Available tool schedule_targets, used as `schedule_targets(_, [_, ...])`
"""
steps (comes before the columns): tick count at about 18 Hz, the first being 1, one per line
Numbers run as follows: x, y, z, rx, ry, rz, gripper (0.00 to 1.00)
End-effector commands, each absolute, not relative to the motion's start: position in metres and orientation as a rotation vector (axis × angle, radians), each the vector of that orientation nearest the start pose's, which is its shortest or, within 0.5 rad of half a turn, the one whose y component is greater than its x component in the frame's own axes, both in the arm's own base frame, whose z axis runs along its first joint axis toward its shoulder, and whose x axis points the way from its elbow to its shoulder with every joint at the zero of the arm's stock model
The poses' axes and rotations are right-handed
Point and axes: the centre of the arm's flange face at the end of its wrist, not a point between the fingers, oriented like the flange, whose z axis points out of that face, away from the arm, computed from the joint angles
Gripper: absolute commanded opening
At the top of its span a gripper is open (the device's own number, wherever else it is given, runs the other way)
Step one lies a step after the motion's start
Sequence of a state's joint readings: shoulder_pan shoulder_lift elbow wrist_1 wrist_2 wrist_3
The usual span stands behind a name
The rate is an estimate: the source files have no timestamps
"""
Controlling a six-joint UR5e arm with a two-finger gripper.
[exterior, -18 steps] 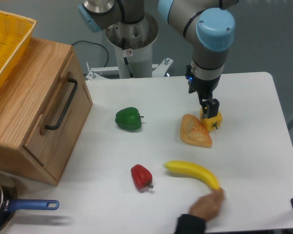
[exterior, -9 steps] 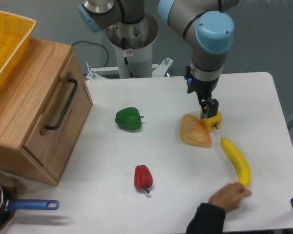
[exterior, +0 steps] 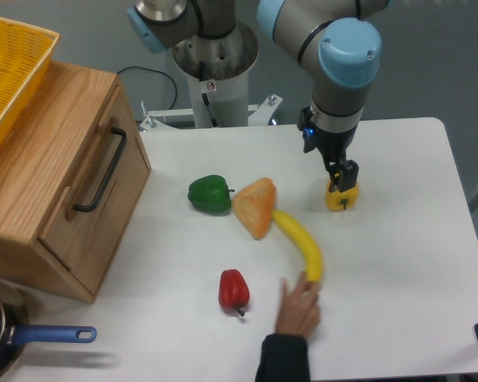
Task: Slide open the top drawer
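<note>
The top drawer [exterior: 88, 203] sits at the left of the white worktop [exterior: 398, 263], its flat light-oak front set flush in the wooden cabinet [exterior: 40, 171] and facing toward the middle of the worktop; the front appears fully pushed in. A long thin black bar handle [exterior: 102, 169] runs along the plank front. On top of the cabinet, at the upper left edge of the view, rests a yellow plastic basket [exterior: 8, 68]. Below the cabinet, at the lower left corner, a dark pan with a blue handle [exterior: 52, 335] pokes into view. Near the middle of the worktop a green pepper [exterior: 209, 194] lies just beside an orange wedge of bread [exterior: 256, 207], which touches one end of a yellow banana [exterior: 301, 243]. A red pepper [exterior: 233, 290] lies below them, apart. A person's hand [exterior: 297, 306] in a dark sleeve reaches in from the bottom edge, fingers at the banana's lower end. The tool [exterior: 342, 181] hangs well apart from the drawer, at the right of the worktop, pointing down at a small yellow pepper [exterior: 342, 198]; its black fingers are open, well above the pepper.
</note>
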State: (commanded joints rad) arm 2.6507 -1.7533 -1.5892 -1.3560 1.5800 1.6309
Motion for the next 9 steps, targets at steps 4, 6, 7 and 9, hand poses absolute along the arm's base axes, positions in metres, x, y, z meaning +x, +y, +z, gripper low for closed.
schedule_targets(4, [-0.424, 0.396, 0.403, -3.062, 0.71, 0.024, 1.0])
schedule_targets(6, [-0.417, 0.404, 0.403, -3.079, 0.62, 0.023, 1.0])
schedule_targets(7, [-0.414, 0.407, 0.401, -3.084, 0.599, 0.018, 1.0])
schedule_targets(9, [-0.415, 0.408, 0.4, -3.088, 0.582, 0.016, 1.0])
